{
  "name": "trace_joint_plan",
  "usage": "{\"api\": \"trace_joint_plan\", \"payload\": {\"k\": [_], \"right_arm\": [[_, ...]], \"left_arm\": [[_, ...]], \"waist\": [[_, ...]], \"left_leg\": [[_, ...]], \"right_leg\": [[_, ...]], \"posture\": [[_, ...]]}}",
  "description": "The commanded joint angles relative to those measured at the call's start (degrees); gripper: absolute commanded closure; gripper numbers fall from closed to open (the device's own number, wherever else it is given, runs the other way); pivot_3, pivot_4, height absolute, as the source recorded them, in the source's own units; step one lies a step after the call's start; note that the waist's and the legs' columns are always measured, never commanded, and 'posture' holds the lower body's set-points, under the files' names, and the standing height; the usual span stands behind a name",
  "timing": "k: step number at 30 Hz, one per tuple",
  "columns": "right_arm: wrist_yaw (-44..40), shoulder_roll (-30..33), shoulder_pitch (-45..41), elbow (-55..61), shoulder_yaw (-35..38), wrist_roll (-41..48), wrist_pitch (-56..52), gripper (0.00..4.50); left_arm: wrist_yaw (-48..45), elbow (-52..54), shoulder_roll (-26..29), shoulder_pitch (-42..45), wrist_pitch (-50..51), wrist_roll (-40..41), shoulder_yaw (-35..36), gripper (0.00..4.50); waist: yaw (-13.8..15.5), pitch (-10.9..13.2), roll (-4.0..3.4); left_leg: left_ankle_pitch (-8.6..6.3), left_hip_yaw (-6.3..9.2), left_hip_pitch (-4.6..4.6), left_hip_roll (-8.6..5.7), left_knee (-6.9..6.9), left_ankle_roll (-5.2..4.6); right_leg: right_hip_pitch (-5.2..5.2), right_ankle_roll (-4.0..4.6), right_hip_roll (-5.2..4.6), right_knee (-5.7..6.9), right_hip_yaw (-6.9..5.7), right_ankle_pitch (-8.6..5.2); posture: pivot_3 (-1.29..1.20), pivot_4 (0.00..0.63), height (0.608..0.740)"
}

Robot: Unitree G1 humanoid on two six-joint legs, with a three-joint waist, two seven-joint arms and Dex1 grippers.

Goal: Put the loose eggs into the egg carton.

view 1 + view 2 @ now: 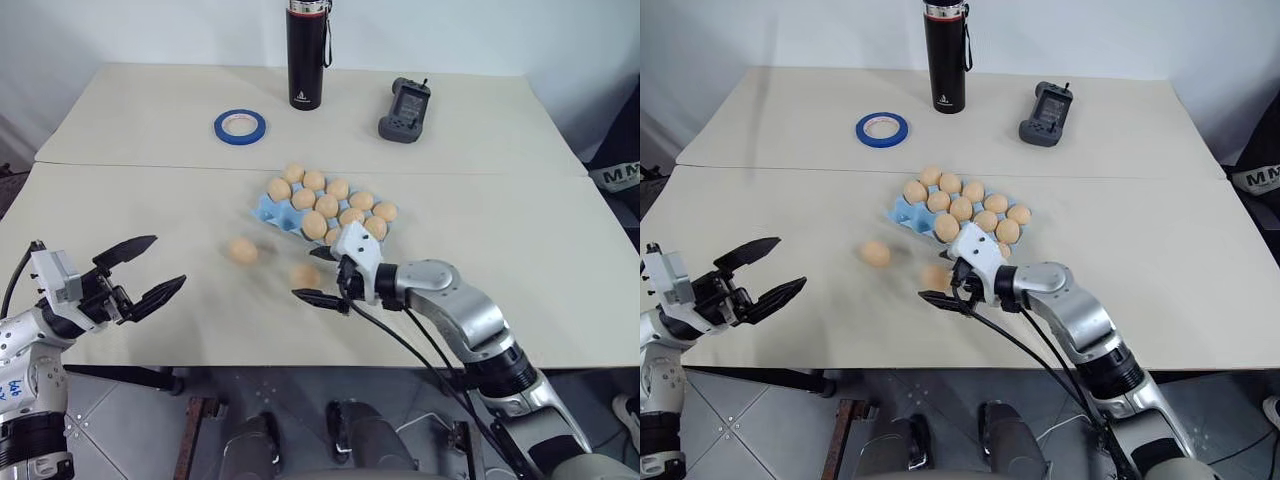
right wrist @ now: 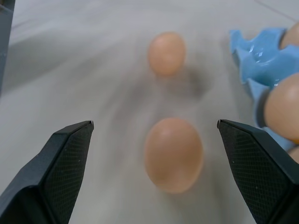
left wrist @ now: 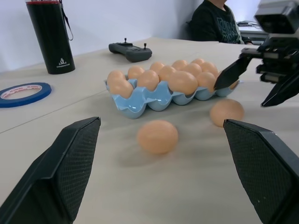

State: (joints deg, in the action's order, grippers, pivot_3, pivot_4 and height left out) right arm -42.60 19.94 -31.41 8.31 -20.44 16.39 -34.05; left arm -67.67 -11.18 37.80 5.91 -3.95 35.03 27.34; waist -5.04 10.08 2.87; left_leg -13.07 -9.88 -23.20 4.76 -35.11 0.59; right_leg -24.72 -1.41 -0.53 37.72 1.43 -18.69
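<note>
With the egg carton nearly full at the frame's centre, the right gripper, fingers spread, lines up on the nearer of two loose eggs below it, and next must close gently.

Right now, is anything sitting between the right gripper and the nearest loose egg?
No. The right gripper faces the nearest egg with open fingers and only bare table between them; the carton sits off to one side.
</note>
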Motion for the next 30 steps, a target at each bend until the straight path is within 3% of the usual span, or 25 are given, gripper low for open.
{"api": "trace_joint_plan", "payload": {"k": [1,6,7,10,14,16,23,30], "right_arm": [[-1.1,-1.3,-1.3,-0.8,-1.4,-1.4,2.1,0.06],[-1.3,-3.2,-2.3,-5.3,-4.1,-5.2,4.7,0.06],[-1.1,-3.5,-2.4,-5.9,-4.2,-5.9,5.3,0.23],[-0.5,-4.5,-2.5,-6.9,-3.8,-6.9,6.4,1.08],[-0.1,-5.1,-2.6,-6.8,-3.0,-7.6,6.3,2.53],[0.0,-5.0,-2.7,-6.5,-2.5,-7.7,6.1,2.93],[-0.3,-4.9,-6.0,0.3,2.9,-3.5,1.9,3.07],[7.1,-11.8,-18.5,-14.9,8.1,-5.7,5.4,3.08]], "left_arm": [[0.8,2.8,0.3,-1.3,-0.1,1.6,2.1,0.00],[1.7,3.9,0.0,-2.6,-0.2,1.8,2.5,0.00],[1.9,4.1,0.0,-2.6,-0.2,1.8,2.5,0.00],[2.2,4.2,-0.1,-2.7,-0.3,1.9,2.5,0.00],[2.5,4.2,-0.3,-2.7,-0.5,1.9,2.5,0.00],[2.5,4.0,-0.4,-2.6,-0.6,1.8,2.4,0.00],[2.7,3.6,-0.6,-2.2,-0.9,1.7,2.1,0.00],[2.7,2.9,-1.0,-1.2,-1.2,1.4,1.6,0.00]], "waist": [[0.0,0.0,0.00],[0.0,0.0,0.00],[0.0,0.0,0.00],[0.0,0.0,0.01],[-0.1,0.0,0.00],[-0.1,0.0,0.00],[-0.2,0.0,0.00],[-1.2,0.0,0.01]], "left_leg": [[0.00,0.00,0.00,0.01,0.00,0.00],[-0.03,0.00,0.01,0.00,-0.02,0.05],[-0.03,0.00,0.01,0.00,-0.02,0.06],[-0.03,0.00,0.01,0.00,-0.02,0.08],[-0.04,0.01,0.01,0.00,-0.01,0.10],[-0.04,0.01,0.01,0.01,-0.01,0.11],[-0.08,0.01,0.00,0.00,-0.01,0.17],[-0.05,0.06,0.03,0.01,0.00,0.28]], "right_leg": [[0.00,0.00,0.00,0.00,0.00,0.00],[0.02,0.00,-0.02,0.02,0.00,0.00],[0.01,0.00,-0.01,0.03,0.00,0.00],[0.01,0.00,-0.02,0.04,-0.02,0.00],[0.01,0.00,-0.02,0.04,-0.02,0.00],[0.00,0.01,-0.01,0.04,-0.02,0.00],[0.00,0.01,-0.02,0.04,-0.02,0.00],[-0.01,0.07,-0.02,0.12,-0.09,0.00]], "posture": [[0.00,0.150,0.740],[0.00,0.150,0.740],[0.00,0.150,0.740],[0.00,0.150,0.740],[0.00,0.150,0.740],[0.00,0.150,0.740],[0.00,0.150,0.740],[0.00,0.150,0.740]]}}
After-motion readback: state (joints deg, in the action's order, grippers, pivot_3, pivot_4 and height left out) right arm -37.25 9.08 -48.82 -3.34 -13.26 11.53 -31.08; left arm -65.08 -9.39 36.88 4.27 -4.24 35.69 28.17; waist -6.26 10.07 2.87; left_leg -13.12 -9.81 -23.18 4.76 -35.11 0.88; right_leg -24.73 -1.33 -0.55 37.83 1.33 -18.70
